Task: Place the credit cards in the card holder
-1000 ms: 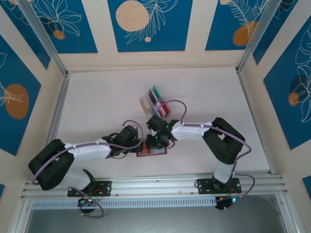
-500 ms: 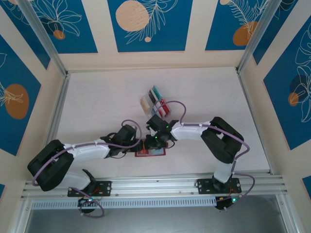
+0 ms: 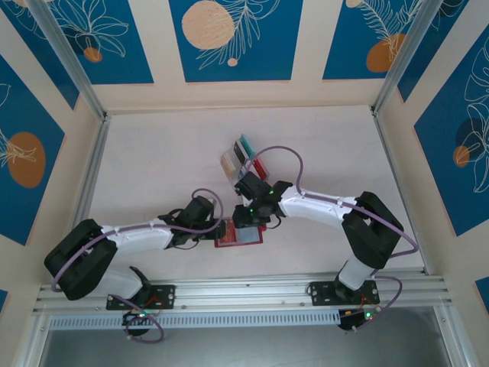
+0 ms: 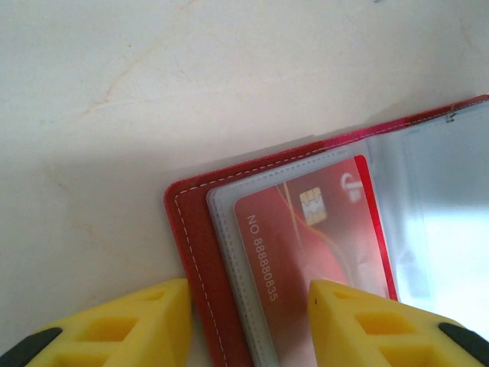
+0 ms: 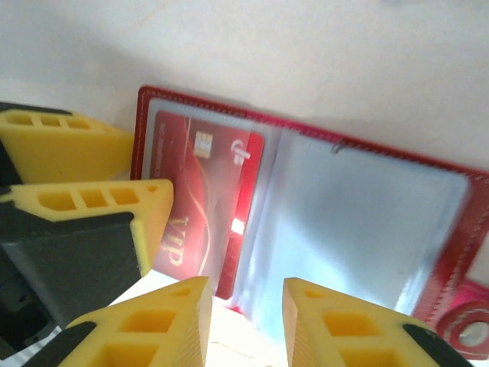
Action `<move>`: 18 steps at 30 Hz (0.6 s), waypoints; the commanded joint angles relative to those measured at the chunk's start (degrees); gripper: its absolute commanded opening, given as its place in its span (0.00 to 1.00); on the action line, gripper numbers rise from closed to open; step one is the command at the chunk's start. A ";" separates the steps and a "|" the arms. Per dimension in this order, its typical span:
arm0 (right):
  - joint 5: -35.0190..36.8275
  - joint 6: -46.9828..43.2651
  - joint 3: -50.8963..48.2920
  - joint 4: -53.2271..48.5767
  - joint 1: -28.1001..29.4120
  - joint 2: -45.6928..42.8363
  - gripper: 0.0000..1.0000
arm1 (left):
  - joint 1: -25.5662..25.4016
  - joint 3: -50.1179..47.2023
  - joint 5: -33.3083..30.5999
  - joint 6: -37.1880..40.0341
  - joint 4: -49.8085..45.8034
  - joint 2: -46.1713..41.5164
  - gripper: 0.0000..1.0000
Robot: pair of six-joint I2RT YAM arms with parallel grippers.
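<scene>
Nearest me, the card holder (image 3: 238, 237) lies open and flat on the surface (image 3: 153, 153), in the near middle between the two arms. My left fingers (image 4: 153, 321) stand partly apart and straddle its left edge, one beside the red cover, the other over the left page. They clamp nothing. A red card (image 4: 306, 245) sits in that page's clear pocket. My right fingers (image 5: 153, 321) hang just above the open holder with a gap between them, empty. Farther back, the other credit cards (image 3: 244, 157) stand on edge in a row.
</scene>
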 commanded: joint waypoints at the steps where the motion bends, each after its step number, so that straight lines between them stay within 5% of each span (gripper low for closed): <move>1: 6.29 -4.36 3.57 -7.17 -0.33 1.59 0.34 | -1.06 -1.52 10.94 -0.08 -2.59 3.77 0.44; 18: 9.10 -4.49 4.60 -6.42 1.08 7.98 0.40 | -1.00 -1.60 10.94 0.00 -2.52 4.36 0.44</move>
